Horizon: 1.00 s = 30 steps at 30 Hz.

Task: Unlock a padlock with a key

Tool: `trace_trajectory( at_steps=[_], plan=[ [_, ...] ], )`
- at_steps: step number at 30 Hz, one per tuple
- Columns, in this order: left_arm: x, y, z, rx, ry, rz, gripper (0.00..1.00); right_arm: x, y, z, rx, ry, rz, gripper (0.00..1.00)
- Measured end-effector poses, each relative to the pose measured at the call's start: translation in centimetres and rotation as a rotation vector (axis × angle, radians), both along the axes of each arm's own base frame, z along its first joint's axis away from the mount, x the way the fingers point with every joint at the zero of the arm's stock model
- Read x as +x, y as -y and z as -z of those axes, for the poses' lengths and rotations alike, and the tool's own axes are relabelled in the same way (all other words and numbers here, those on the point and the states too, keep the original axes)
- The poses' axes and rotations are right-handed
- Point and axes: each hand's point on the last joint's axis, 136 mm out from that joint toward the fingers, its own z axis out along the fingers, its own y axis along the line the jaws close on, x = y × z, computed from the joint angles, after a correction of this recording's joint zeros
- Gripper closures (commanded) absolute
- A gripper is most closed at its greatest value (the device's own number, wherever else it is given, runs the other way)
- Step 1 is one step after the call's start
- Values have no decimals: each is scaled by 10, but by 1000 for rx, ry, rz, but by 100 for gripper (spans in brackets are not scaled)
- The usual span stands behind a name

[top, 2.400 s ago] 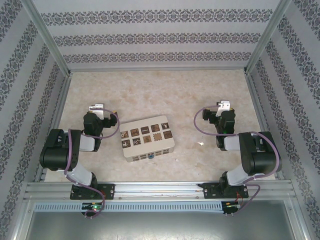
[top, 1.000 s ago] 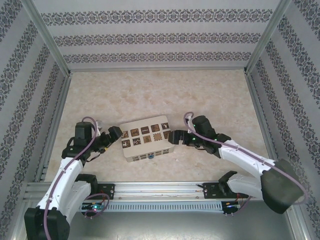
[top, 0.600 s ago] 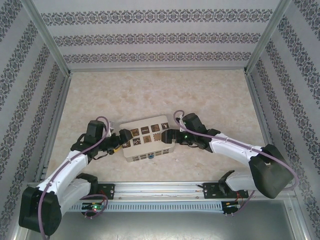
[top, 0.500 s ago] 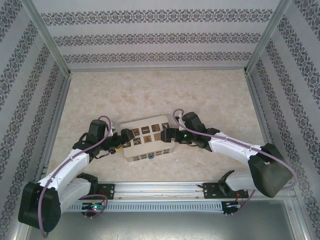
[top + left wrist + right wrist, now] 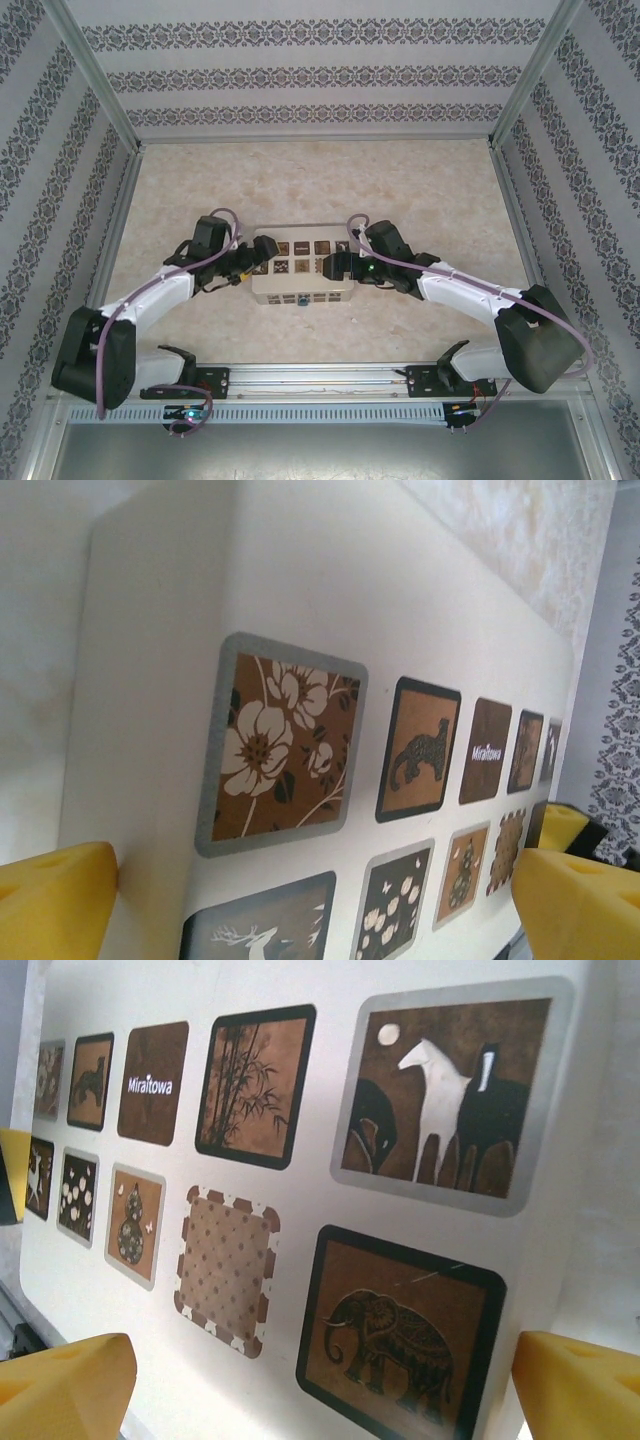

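Padlock (image 5: pixel 303 299): teal speck on the near face of the cream picture-tile box (image 5: pixel 300 285), which sits near the middle of the marbled table (image 5: pixel 300 180); neither arm touches it. Left gripper (image 5: pixel 262 248) is over the box's left end and right gripper (image 5: pixel 328 266) over its right end, both with jaws spread wide and nothing clamped. In both wrist views the yellow pads (image 5: pixel 60 905) flank the tiled lid.
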Motion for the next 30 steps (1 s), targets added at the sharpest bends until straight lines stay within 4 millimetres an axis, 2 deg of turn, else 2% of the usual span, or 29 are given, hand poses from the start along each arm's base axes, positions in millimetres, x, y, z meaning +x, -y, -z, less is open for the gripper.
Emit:
trace_trajectory(
  at_steps=[7,15,24,30],
  plan=[
    [40,10,-1,19,22,21,0,9,6,1,-13,2,33,5],
    [75,17,-1,48,53,46,0,13,6,2,-18,1,41,6],
    [102,22,-4,82,89,81,0,15,6,1,-21,6,46,5],
    [111,20,-16,74,121,92,0,22,13,-7,-51,33,79,4]
  ],
)
